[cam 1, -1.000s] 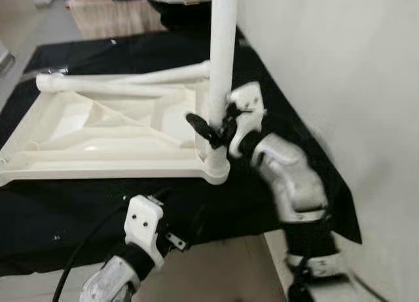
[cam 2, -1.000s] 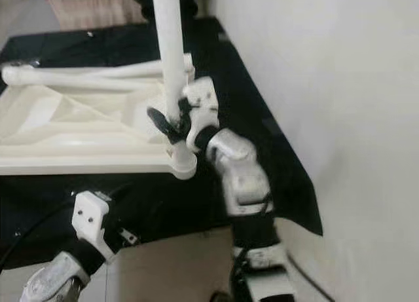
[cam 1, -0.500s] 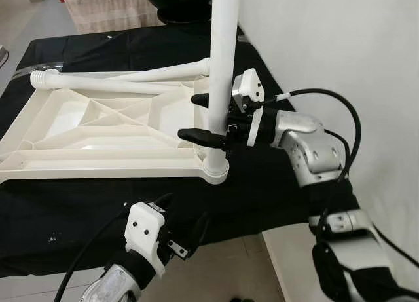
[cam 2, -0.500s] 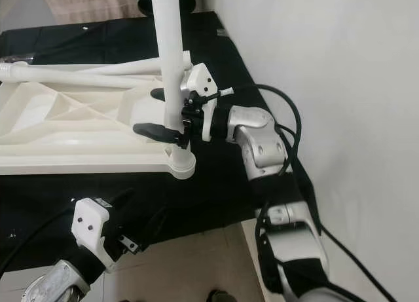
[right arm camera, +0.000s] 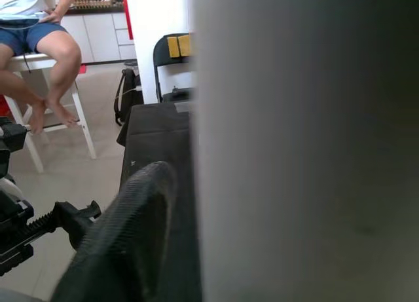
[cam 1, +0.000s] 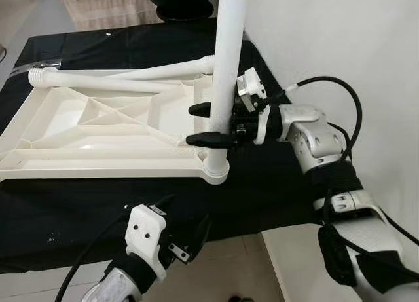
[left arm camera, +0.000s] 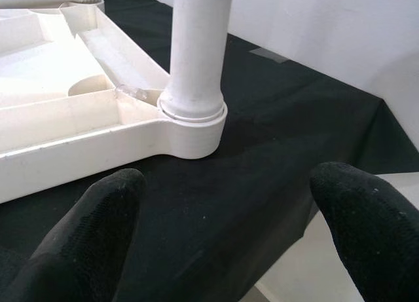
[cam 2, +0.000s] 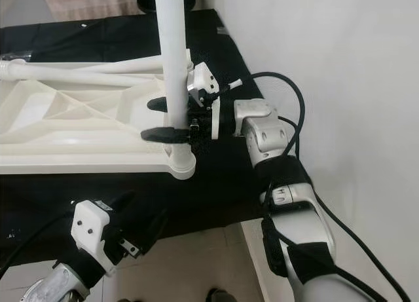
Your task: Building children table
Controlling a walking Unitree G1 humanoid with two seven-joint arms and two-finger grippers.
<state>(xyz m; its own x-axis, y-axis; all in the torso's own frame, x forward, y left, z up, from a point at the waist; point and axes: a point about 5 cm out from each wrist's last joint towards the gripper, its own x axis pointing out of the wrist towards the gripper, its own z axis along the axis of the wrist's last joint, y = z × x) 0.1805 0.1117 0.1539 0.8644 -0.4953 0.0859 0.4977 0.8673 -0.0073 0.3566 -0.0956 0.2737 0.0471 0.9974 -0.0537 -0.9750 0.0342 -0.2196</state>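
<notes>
Right pincer had its fingers around the upright white leg, just above the tabletop's near right corner socket. Left pincer hung open nearby, holding nothing.

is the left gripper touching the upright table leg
No: the left gripper hangs open over the black cloth near its edge, apart from the leg, which the right gripper clasps.

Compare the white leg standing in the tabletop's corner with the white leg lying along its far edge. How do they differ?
The standing leg is upright, seated in a corner socket of the upturned tabletop; the lying leg rests flat, unattached. The right gripper has its jaws around the standing leg; nothing holds the lying one. The lying leg's ribbed end shows; the standing leg's lower end is hidden in the socket. Both are white plastic tubes.
</notes>
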